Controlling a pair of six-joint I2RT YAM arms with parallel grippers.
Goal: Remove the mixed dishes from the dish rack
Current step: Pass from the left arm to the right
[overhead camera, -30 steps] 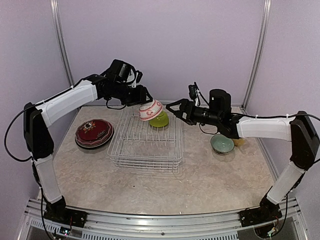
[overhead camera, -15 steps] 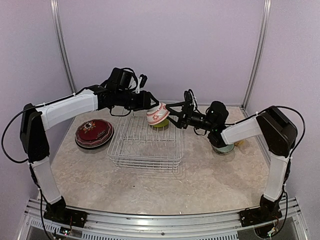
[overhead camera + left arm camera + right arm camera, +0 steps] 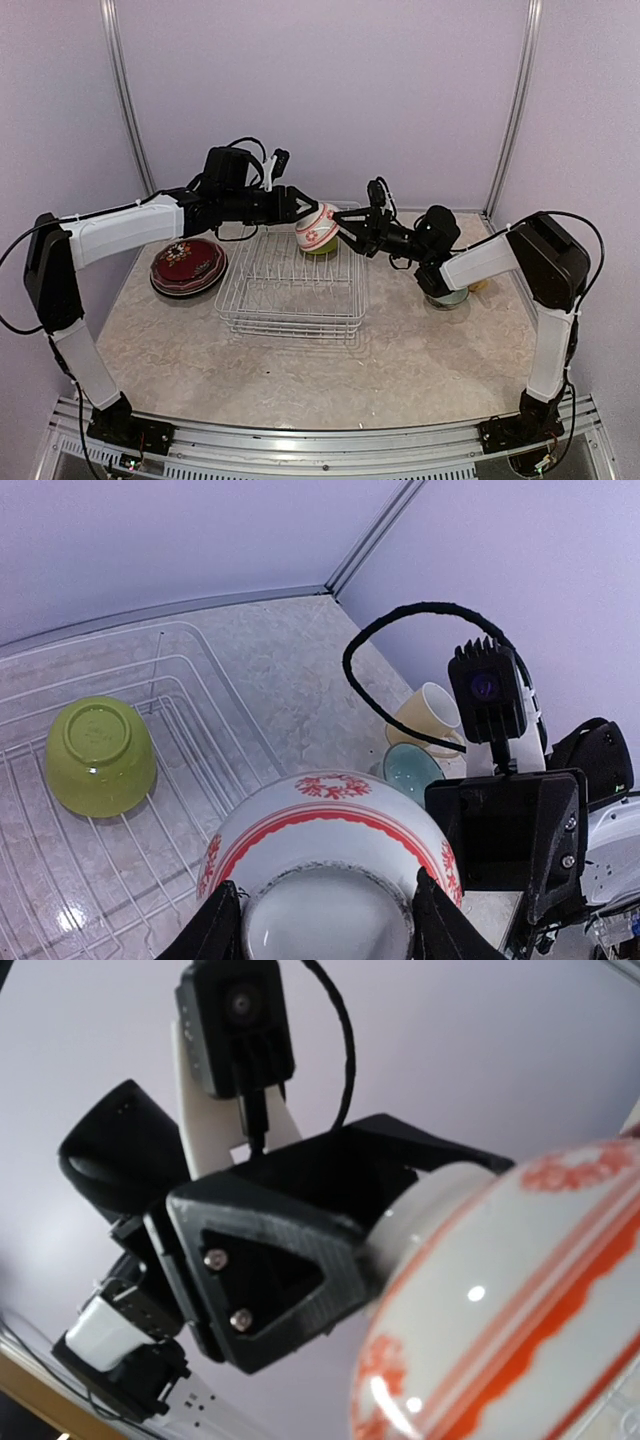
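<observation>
- The left gripper (image 3: 303,206) is closed to a middling width on the red-patterned bowl (image 3: 318,228). Its fingers (image 3: 222,925) clamp either side of the foot ring (image 3: 325,915). The bowl hangs in the air straight ahead of this gripper, tipped on its side.
- The right gripper (image 3: 347,226) meets the bowl from the opposite side, at its mouth. In the top view its fingers seem to touch the bowl, but they have not yet closed on it. Its own camera shows only the bowl's wall and the left gripper.
- The rack (image 3: 285,320) lies below both grippers. A green bowl (image 3: 100,755) sits upside down in it, below and slightly right of the left gripper.
- A mug (image 3: 430,712) and a teal bowl (image 3: 408,772) stand on the worktop (image 3: 420,350), beyond and below the right gripper. The plates (image 3: 188,265) are stacked beside the rack, under the left arm.
- The bowl looks like glazed ceramic, so probably stiff, glossy, slippery and breakable, with some weight for its size.
- The foot ring gives a shallow hold, and the bowl could pivot or slide out of it.
- The wall at the mouth looks the surer place to grip, with one finger inside, one outside, and seated deep.
- This looks like a handover, so the left gripper should let go only once the right one is firm. A slip here would drop the bowl onto the wire rack.
</observation>
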